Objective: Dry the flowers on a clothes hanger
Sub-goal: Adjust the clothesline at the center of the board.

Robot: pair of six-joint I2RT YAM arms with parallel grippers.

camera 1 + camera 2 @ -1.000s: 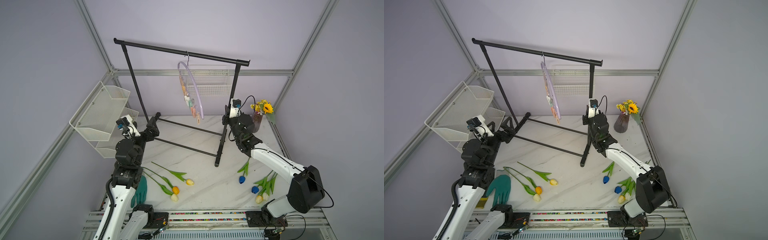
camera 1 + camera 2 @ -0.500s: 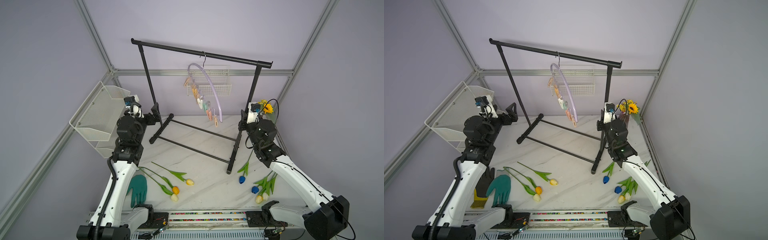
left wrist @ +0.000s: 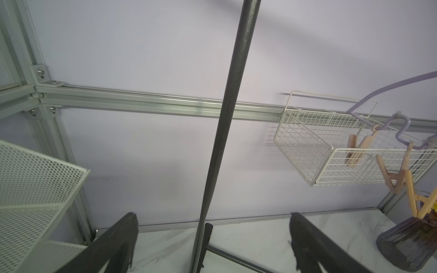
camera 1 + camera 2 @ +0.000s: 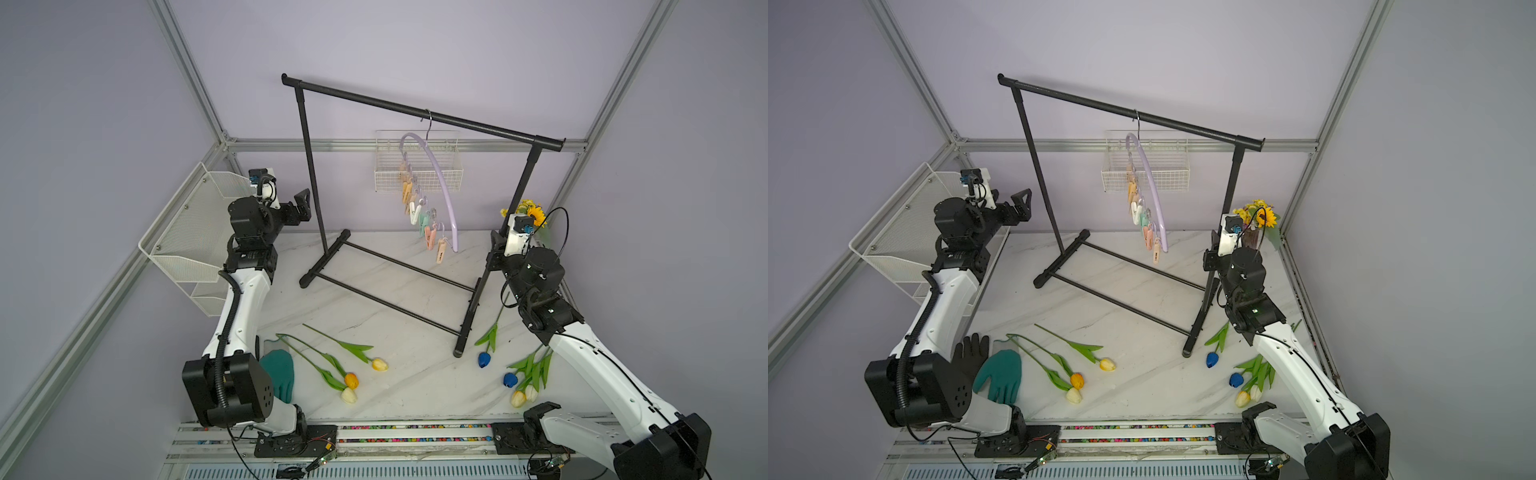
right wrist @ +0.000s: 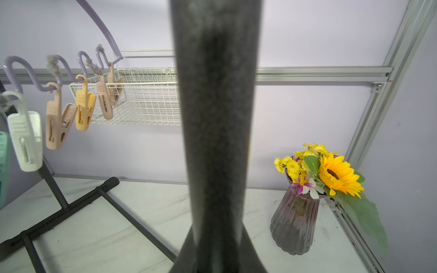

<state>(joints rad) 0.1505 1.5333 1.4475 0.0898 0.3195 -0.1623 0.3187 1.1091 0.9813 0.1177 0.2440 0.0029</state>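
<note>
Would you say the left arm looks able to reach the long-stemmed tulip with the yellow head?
Probably yes: the left hand is open and empty, and the yellow-headed tulip lies uncovered on the white marble table near that arm's base; the black metal garment rack stands farther back.

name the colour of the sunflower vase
The vase is smoky purple, clearest in the right wrist view.

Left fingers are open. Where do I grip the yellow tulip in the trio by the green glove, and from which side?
I'd take the yellow tulip by the bare end of its stem, away from the head, straight down from above, left gripper set across the stem. It lies flat on the table; there the stem is leafless and apart from the orange tulip's.
</note>
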